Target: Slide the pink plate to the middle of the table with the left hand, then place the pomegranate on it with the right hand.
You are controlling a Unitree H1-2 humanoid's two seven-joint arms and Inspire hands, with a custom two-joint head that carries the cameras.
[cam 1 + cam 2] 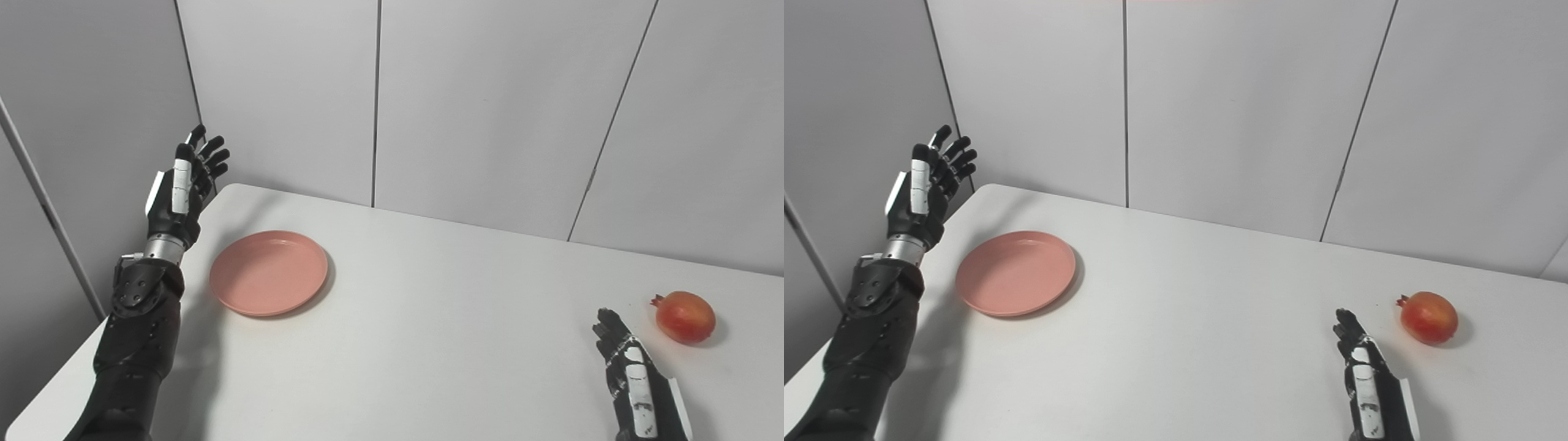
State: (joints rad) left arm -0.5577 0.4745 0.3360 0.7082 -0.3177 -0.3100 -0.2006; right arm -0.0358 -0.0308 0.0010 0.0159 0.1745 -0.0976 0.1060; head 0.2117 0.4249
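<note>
Beside the raised, empty left hand [180, 190], fingers spread, the pink plate [268, 272] lies just to its right, near the surface's [429, 343] left edge, middle farther right.

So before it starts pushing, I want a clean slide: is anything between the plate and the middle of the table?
Nothing visible. The table is bare between the plate and its middle; the pomegranate sits far right, beside the right hand.
</note>
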